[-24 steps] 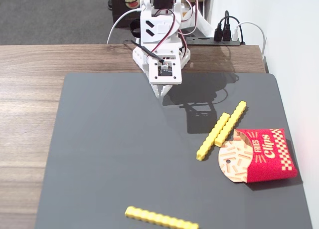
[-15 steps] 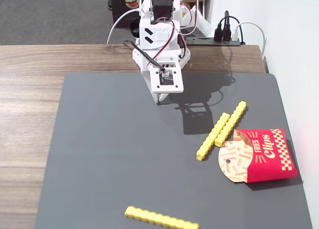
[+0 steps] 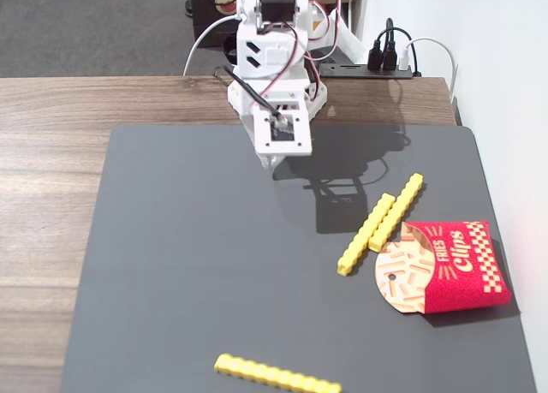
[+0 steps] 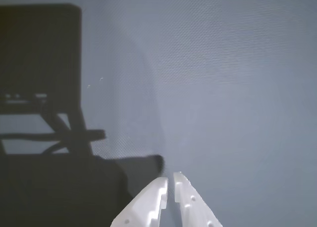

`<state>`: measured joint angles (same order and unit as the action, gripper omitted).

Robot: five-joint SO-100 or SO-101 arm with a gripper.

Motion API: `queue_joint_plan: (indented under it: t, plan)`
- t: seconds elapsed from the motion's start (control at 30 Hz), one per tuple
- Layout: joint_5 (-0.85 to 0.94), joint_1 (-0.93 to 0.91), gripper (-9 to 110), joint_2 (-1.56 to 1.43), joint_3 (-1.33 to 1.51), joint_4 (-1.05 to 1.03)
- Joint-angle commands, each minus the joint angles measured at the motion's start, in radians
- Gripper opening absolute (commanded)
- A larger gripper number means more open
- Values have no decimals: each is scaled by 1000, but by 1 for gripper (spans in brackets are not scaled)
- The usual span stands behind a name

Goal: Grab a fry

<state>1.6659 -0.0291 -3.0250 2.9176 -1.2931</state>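
The fry (image 3: pixel 278 376), a long yellow studded bar, lies alone near the front edge of the dark mat (image 3: pixel 188 256) in the fixed view. My white gripper (image 3: pixel 275 162) hangs over the mat's far edge, well away from the fry. It points down at the mat. In the wrist view the gripper (image 4: pixel 170 178) is shut with nothing in it, only a thin slit showing between the tips. That view shows only bare mat and the arm's shadow, so the fry is out of it.
Two shorter yellow bars (image 3: pixel 366 233) (image 3: pixel 396 211) lie side by side at the right, touching the red "Fries Clips" carton (image 3: pixel 449 269). The mat rests on a wooden table (image 3: pixel 51 153). A power strip with cables (image 3: pixel 377 63) sits behind the arm's base.
The wrist has tipped and drawn back slightly toward the arm's base over the mat's far edge. The gripper stays shut, and the bars and carton have not moved.
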Motion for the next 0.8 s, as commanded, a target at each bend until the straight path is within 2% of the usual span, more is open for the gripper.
queue_joint_plan:
  t: [0.0, 0.77]
  plan:
    - [11, -25, 1, 66, -98, 3]
    - [92, -244, 1, 715, -775, 11]
